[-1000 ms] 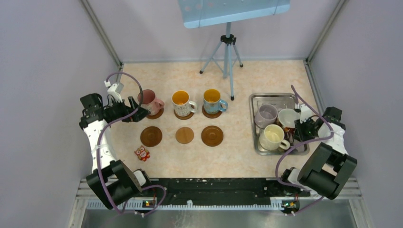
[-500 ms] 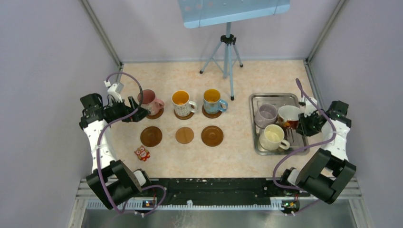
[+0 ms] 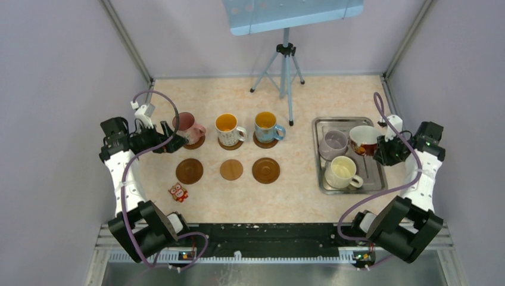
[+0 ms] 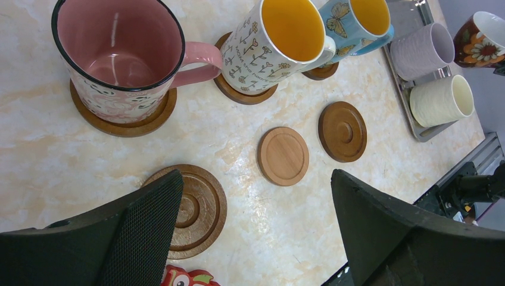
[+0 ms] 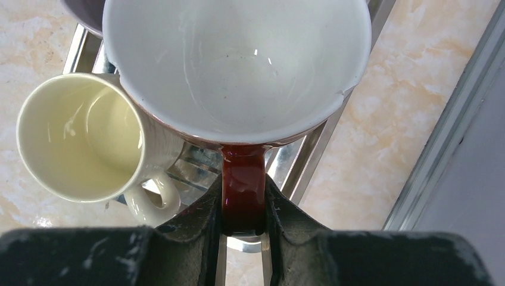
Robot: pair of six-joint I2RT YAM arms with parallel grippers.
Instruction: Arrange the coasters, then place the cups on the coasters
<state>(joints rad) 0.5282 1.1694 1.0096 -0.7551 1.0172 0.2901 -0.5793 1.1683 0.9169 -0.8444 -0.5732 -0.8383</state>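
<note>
Over the right side of the steel tray (image 3: 374, 176), the right fingers (image 5: 205, 229) are pinched narrowly on the dark handle (image 5: 243, 196) of the red mug (image 5: 238, 65). Only the right wrist view shows that pinch, along with the mug's bare white inside and the cream mug (image 5: 77, 143) lying just beside it in the tray. From overhead the wrist hides the grip, but that view places the lavender-grey mug (image 3: 332, 143) at the tray's far left and the red owl (image 3: 177, 192) near the left arm. The left wrist view alone shows the flowers on the red mug's outside. It also shows the left fingers (image 4: 143, 226) spread wide with nothing between them, just beside the pink mug (image 4: 116, 59). That mug, the patterned mug (image 4: 280, 39) and the blue mug (image 4: 357, 18) form a far row on the worktop (image 4: 226, 137), each on a dark coaster (image 4: 128, 125). Nearer, three lie bare: the left coaster (image 4: 193, 211), the lighter coaster (image 4: 283, 156) in the middle and the right coaster (image 4: 342, 131).
</note>
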